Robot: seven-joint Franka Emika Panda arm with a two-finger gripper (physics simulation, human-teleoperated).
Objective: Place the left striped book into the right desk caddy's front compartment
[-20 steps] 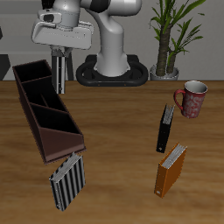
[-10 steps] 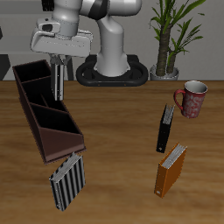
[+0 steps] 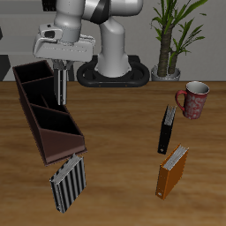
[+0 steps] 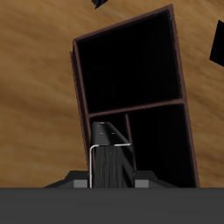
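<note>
The wooden surface (image 3: 115, 132) carries a maroon caddy (image 3: 46, 119), a striped book (image 3: 69, 183) at its front end, a black book (image 3: 166, 129), an orange book (image 3: 172, 170) and a mug (image 3: 193, 100), with a potted plant (image 3: 168, 69) behind it.

White rounded arm segs, grey-white boxy hand (image 3: 61, 84), dark fingers

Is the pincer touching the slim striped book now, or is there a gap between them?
Touching. In the wrist view the left striped book sits clamped in the pincer, above the right desk caddy.
</note>
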